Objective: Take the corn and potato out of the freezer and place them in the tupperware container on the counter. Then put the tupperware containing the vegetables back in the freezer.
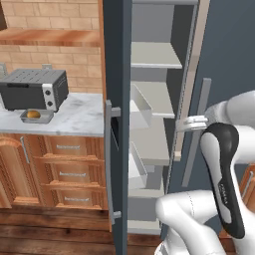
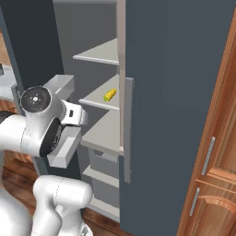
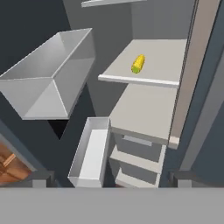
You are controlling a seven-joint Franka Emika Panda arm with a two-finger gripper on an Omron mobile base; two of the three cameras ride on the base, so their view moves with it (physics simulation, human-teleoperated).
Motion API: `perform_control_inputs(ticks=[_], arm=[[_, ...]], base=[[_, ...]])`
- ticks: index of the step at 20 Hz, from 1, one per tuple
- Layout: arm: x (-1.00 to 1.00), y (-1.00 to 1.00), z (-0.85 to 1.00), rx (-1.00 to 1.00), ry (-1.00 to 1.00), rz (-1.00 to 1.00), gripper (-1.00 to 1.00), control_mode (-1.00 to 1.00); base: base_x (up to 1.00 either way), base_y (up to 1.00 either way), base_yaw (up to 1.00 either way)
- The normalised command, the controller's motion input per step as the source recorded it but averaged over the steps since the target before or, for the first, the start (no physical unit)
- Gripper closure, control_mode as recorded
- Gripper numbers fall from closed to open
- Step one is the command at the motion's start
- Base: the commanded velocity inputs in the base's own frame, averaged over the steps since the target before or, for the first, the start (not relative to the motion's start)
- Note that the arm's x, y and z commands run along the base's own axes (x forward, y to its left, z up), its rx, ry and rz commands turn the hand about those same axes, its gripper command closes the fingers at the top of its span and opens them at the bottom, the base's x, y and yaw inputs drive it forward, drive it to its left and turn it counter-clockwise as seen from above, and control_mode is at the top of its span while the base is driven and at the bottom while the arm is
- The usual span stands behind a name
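The freezer (image 1: 117,69) stands open, its pale shelves showing. The corn (image 3: 138,64), a small yellow cob, lies on a middle shelf (image 3: 153,70), also seen in the right base view as the corn (image 2: 109,95). My gripper (image 3: 113,178) is open and holds nothing; it hovers in front of the shelves, apart from and below the corn, and in the left base view the gripper (image 1: 185,123) points into the freezer. On the counter (image 1: 79,117) sits the grey tupperware container (image 1: 46,118) with the golden-brown potato (image 1: 33,114) inside it.
A black toaster oven (image 1: 35,88) stands behind the tray. Two white door bins (image 3: 48,78) (image 3: 92,151) hang on the open door to the left of the hand. The freezer's other door with a long grey handle (image 2: 128,129) is on the right. Wooden cabinets (image 2: 216,161) flank it.
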Motion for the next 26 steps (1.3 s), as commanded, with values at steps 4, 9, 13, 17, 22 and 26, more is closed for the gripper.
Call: perform_control_inputs(ticks=[4, 9, 13, 17, 22, 26], arm=[[0.29, 0.28, 0.55, 0.02, 0.12, 0.01, -1.00, -1.00], [0.51, 0.39, 0.07, 0.00, 0.07, 0.03, -1.00, -1.00], [0.57, 0.18, -0.22, 0.00, 0.00, 0.08, -1.00, -1.00], [0.53, 0.01, -0.41, 0.00, 0.00, 0.09, -1.00, -1.00], [0.52, 0.09, -0.45, 0.00, -0.03, 0.09, -1.00, -1.00], [0.41, 0.00, -0.18, 0.00, 0.00, 0.08, -1.00, -1.00]], base=[[0.00, 0.00, 0.00], [0.00, 0.00, 0.00], [0.00, 0.00, 0.00], [0.00, 0.00, 0.00], [0.00, 0.00, 0.00], [0.00, 0.00, 0.00]])
